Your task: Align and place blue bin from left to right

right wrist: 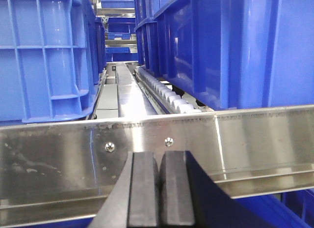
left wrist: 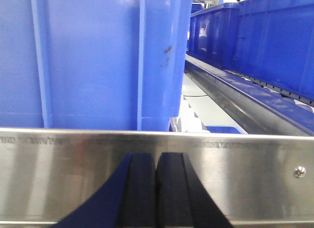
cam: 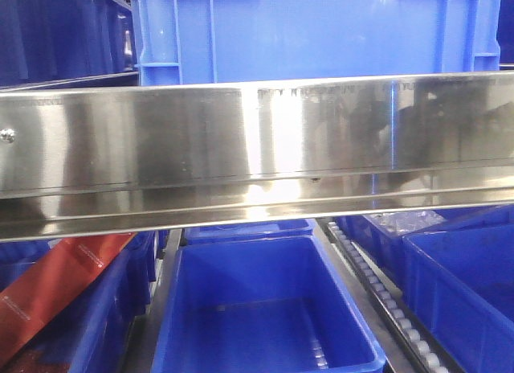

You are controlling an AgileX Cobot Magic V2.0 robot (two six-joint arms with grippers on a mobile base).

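A blue bin [cam: 321,31] of ribbed plastic is seen standing upright on the upper level, directly behind the steel rail [cam: 257,144]. Its near wall, crossed by vertical ribs and a stepped ledge at the lower corners, faces the front camera squarely. In the left wrist view the same wall [left wrist: 93,61] fills the upper left of the frame, with a small dark scuff near its right corner. Its contents cannot be made out, as the interior is hidden.

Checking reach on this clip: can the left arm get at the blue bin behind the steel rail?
Probably not yet: the left gripper is shut, low against the steel rail, which stands between it and the blue bin.
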